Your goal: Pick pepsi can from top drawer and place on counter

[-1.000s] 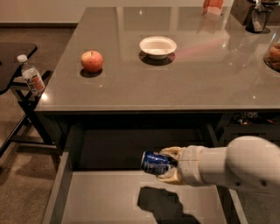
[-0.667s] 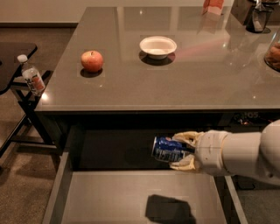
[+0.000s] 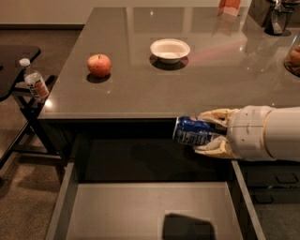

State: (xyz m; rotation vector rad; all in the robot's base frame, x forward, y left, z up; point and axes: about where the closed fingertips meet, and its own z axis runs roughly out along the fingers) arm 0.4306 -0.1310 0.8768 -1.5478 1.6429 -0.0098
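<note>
My gripper (image 3: 206, 132) comes in from the right on a white arm and is shut on the pepsi can (image 3: 193, 131), a dark blue can held on its side. The can hangs in the air above the open top drawer (image 3: 140, 208), level with the front edge of the counter (image 3: 140, 89) and just in front of it. The drawer's light grey bottom holds only the arm's shadow.
On the counter stand a red apple (image 3: 99, 65), a white bowl (image 3: 169, 48), a dark object (image 3: 279, 18) at the back right and an orange-red box (image 3: 229, 6). A clear bottle with a white cap (image 3: 33, 80) rests on a dark side table (image 3: 18, 65) at the left.
My gripper has lifted the pepsi can from low in the drawer up to the level of the counter's edge and moved it a little to the right.
</note>
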